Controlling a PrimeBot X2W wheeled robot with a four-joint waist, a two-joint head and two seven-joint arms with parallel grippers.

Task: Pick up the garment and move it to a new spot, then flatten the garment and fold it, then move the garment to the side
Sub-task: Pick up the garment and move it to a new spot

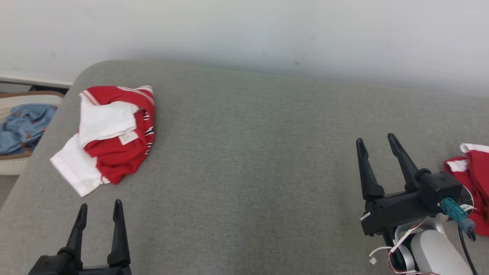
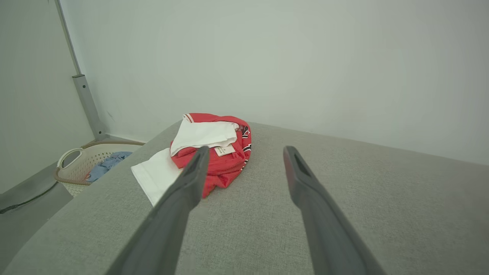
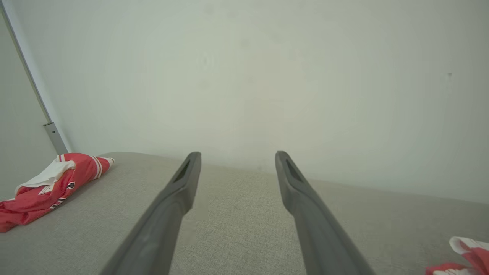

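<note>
Lying crumpled by the left edge of the grey fabric cushion (image 1: 248, 172), the red-and-white jersey garment (image 1: 114, 152) faces the empty, spread left gripper (image 1: 100, 204); the right gripper (image 1: 375, 138) gapes likewise. A shallow pinch may lift only 1 layer or shove it off.

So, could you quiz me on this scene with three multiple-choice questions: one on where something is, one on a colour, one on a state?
1. Where is the labelled red-and-white shirt?
A. on the floor
B. on the grey couch, ahead of the left jaws
C. between the right jaws

2. What colour are the clothes in the basket?
A. green
B. yellow
C. blue

3. How do both pairs of jaws stand?
A. open and empty
B. shut on cloth
C. one open, one shut

Answers: 1 B, it lies crumpled on the couch beyond the left jaws; 2 C, blue cloth shows over the rim; 3 A, each wrist view shows a gap with nothing in it.
</note>
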